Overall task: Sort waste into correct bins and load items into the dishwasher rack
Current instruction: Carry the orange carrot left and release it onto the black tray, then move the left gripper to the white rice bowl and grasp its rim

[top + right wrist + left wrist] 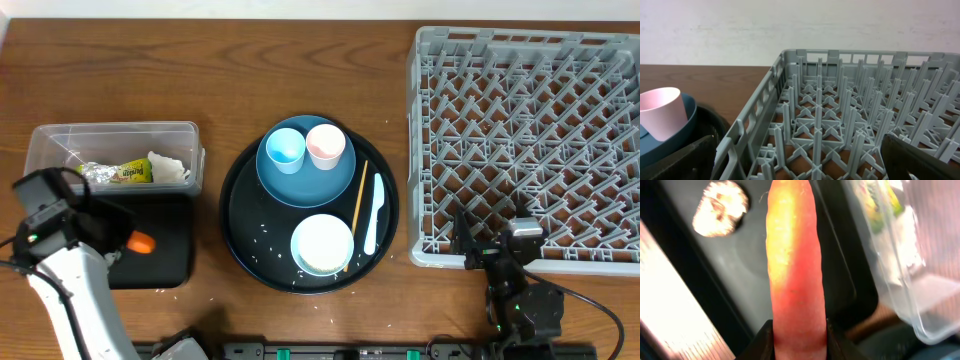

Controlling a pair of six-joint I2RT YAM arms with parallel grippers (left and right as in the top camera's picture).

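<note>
The left hand (125,241) pinches the carrot (795,265) above the black tray (165,255), where the lump (720,207) lies. The tub (115,130) behind holds foil (97,173), wrapper (132,172) and tissue (168,167). On the round tray (245,220) wait plate (285,185), blue cup (285,148), pink cup (325,145), bowl (322,243), chopstick (356,210), utensil (374,210) and scattered rice (262,237). The rack (530,130) holds nothing. The right hand (495,243) hovers spread at its near edge. By my judgement the waste is nearly sorted and loading has not begun.
</note>
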